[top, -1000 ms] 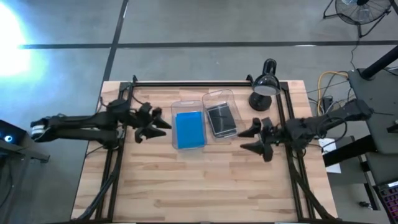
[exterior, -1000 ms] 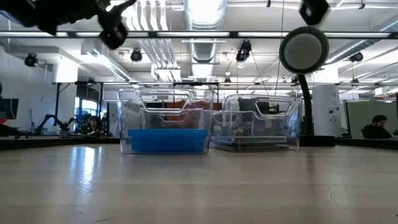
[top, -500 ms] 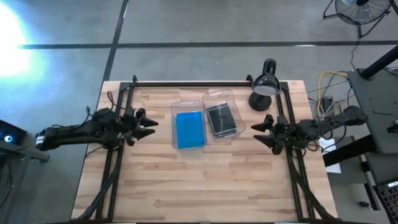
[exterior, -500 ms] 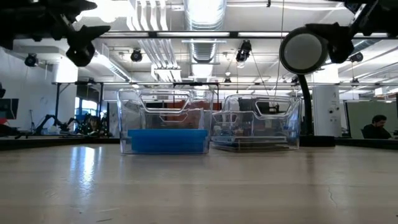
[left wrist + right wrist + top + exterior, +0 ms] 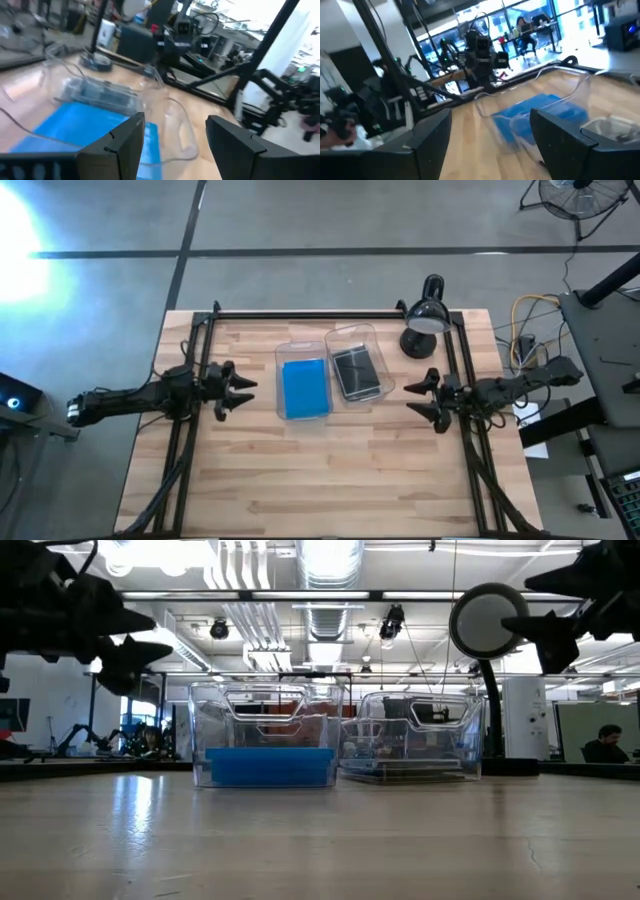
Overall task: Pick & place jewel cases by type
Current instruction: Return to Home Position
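Left end effector (image 5: 240, 392) hangs above the worktop (image 5: 320, 480) on its left side, by the dark frame rail, tips aimed twd the bins but well apart from them. Its fingers (image 5: 122, 145) sit partly open in the left wrist view w/ nothing btwn them, so it's open & empty. Right end effector (image 5: 416, 398) mirrors it on the right side, level w/ the bins' near half, also well apart from them. Its own fingers (image 5: 430, 145) are likewise parted w/ only bare wood & bins seen past them, so it's open & empty too. In the low view both are up off the surface, one at each edge of the picture, touching nothing. The blue cases (image 5: 305, 388) lie flat in the left bin (image 5: 300, 350), a clear plastic tub approx mid-worktop. From table height they read as a solid blue stack on the tub floor; can't tell the count. The dark cases (image 5: 356, 372) lie flat in the right bin (image 5: 350, 338), which sits just beside the left bin & slightly angled to it; count also unclear. No cases loose on the wood. A black desk lamp (image 5: 425, 315) stands at the back right, near the right bin's far corner, not touching it.
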